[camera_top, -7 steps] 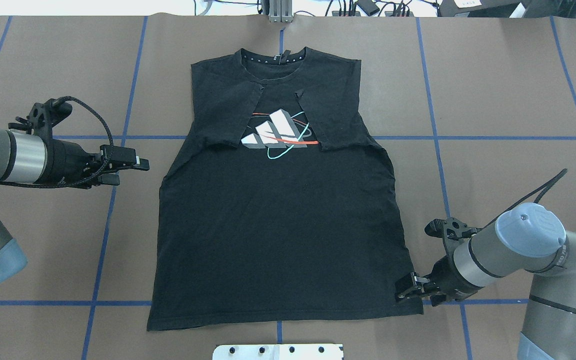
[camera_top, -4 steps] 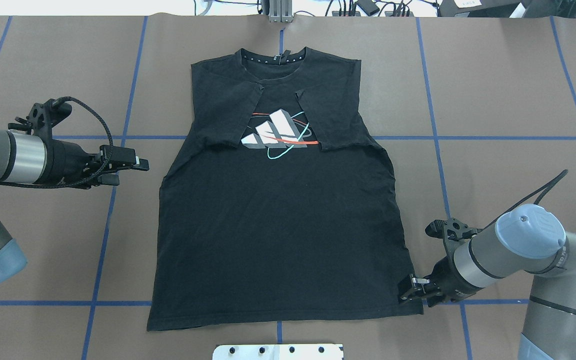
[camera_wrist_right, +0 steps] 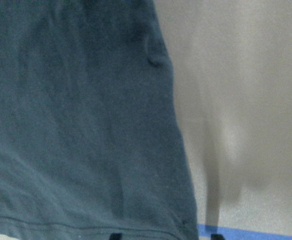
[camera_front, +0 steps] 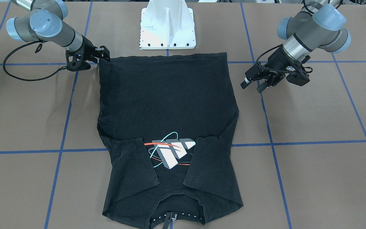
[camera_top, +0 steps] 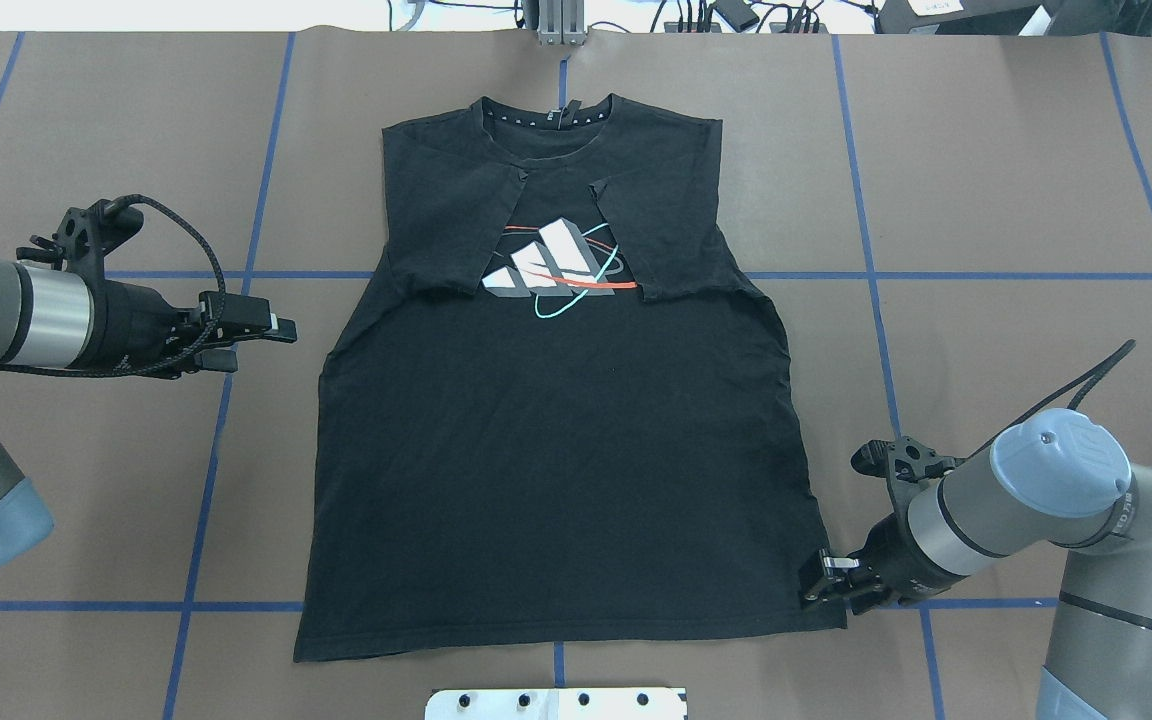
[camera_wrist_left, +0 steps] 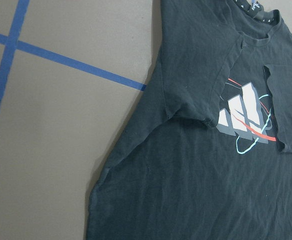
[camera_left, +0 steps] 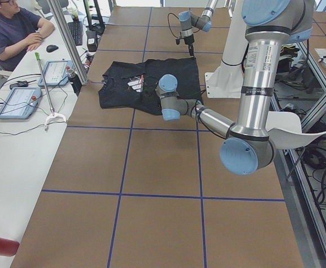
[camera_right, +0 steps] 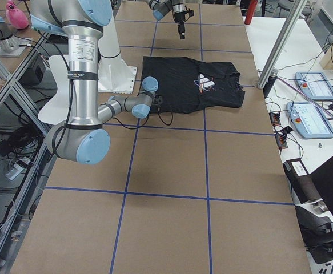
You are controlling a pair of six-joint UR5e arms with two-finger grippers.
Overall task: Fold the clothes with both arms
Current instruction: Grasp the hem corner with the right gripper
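lying flat on the brown table [camera_top: 986, 150], logo [camera_top: 556, 265] up and sleeves folded in, the black t-shirt [camera_top: 556, 450] has the right gripper [camera_top: 820, 590] at its hem corner, fingers parted astride the side edge, nothing pinched. the left gripper [camera_top: 271, 340] hovers beside the opposite edge, parted and empty.

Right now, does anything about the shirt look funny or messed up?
Nothing looks torn or spilled. The black T-shirt lies flat, but both sleeves are folded inward and cover the edges of its logo, so the picture looks cut off.
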